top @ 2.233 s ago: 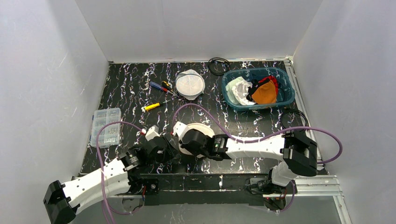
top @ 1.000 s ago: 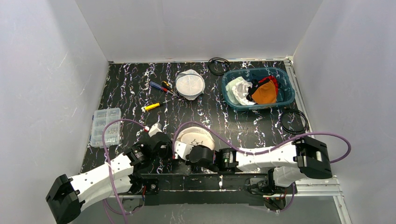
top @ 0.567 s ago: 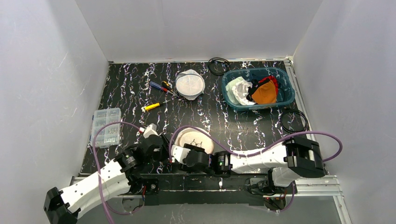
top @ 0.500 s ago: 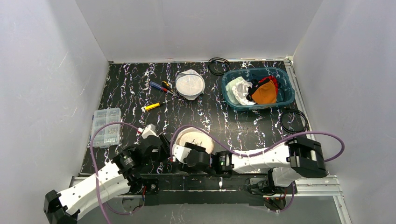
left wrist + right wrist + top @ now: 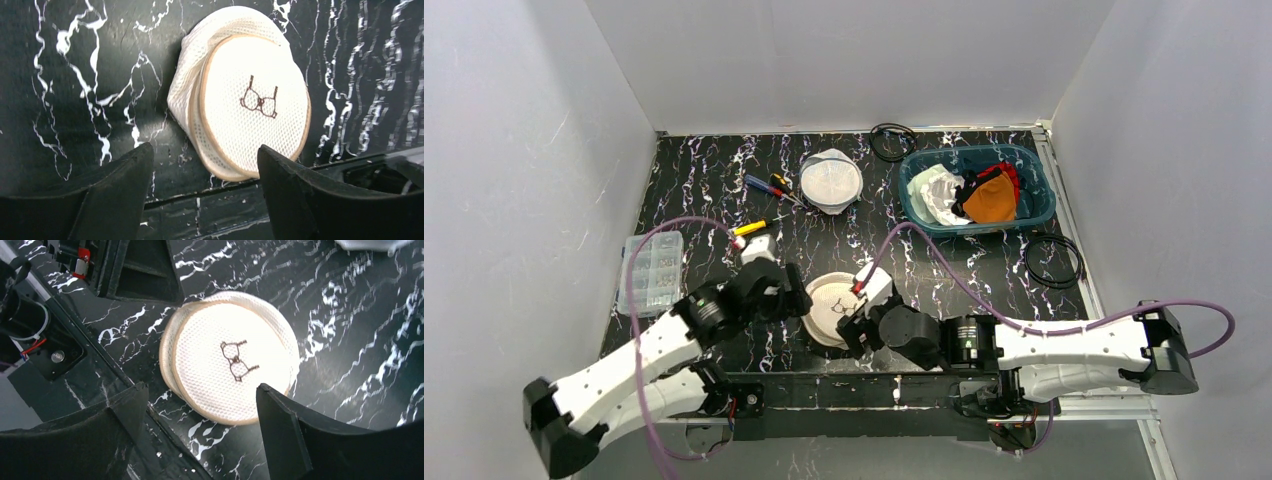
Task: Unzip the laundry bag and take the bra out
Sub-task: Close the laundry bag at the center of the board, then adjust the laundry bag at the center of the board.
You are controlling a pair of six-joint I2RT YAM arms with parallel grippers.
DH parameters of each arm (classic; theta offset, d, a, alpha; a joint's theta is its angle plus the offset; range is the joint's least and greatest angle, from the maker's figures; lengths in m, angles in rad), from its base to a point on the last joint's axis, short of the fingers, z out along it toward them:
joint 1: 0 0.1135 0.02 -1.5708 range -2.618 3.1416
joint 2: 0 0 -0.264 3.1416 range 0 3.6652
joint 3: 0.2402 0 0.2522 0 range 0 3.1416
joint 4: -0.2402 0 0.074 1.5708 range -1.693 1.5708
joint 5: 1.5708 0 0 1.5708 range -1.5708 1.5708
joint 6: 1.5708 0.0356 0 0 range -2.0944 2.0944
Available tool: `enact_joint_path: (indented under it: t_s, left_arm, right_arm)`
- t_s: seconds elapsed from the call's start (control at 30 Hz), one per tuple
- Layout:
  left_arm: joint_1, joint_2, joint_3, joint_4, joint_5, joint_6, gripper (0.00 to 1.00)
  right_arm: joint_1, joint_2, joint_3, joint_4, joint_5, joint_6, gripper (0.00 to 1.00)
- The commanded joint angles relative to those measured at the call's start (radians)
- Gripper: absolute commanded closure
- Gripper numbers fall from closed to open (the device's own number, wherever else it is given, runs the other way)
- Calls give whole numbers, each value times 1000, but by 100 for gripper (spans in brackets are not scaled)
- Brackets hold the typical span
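On the black table (image 5: 704, 180), the round white laundry bag (image 5: 832, 308) lies low in the centre of the top view, and we judge it not yet unzipped, so the whole task remains. The left gripper (image 5: 205, 152) and right gripper (image 5: 200, 387) hang over it, both spread, holding nothing. Only the wrist views show clearly the bra drawing (image 5: 259, 98) on its mesh.

Round white mesh laundry bag (image 5: 250, 120) lies flat, bra drawing facing up.

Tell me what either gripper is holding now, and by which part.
Nothing is held. The left gripper and right gripper both stand open over the laundry bag, which lies free on the table.
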Motion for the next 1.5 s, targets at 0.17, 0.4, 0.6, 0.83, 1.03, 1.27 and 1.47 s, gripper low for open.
enact_joint_path:
  t_s: [0.17, 0.4, 0.6, 0.83, 1.03, 1.27, 1.47]
  left_arm:
    - [6, 393, 228, -106, 27, 210, 34]
    - [6, 475, 251, -86, 44, 206, 37]
    - [6, 574, 212, -54, 57, 205, 43]
    - [7, 581, 159, 7, 63, 195, 64]
    - [7, 531, 89, 55, 49, 185, 88]
    - [7, 416, -8, 94, -6, 161, 100]
    - [11, 315, -129, 182, -8, 114, 100]
  right_arm:
    - [-4, -94, -61, -158, 123, 351, 15]
    - [-6, -145, -129, -147, 118, 402, 15]
    - [-6, -183, -150, -178, 122, 435, 15]
    - [-6, -219, -169, -181, 124, 448, 16]
    - [-5, -204, -182, -166, 128, 459, 16]
    - [-18, -183, -222, -117, 130, 485, 16]
    - [-223, -176, -342, 133, -175, 523, 16]
